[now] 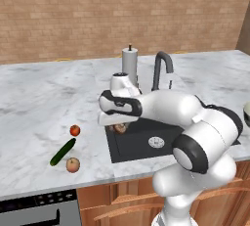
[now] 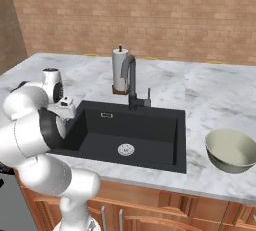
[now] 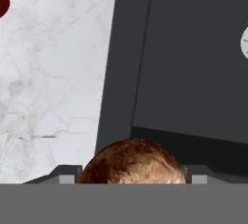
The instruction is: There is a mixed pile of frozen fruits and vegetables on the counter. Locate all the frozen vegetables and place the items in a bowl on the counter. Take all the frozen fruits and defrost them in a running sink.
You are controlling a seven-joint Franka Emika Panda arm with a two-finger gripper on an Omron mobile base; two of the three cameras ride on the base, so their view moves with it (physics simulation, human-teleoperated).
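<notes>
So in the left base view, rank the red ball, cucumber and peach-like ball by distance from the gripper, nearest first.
1. Red ball, on the counter left of the gripper.
2. Cucumber, lower left, lying diagonally.
3. Peach-like ball, nearest the counter's front edge; close to the cucumber's rank.

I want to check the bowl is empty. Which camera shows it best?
The right base view: the whole bowl sits on the counter right of the sink, its inside empty. The left base view catches a sliver at its right edge.
</notes>
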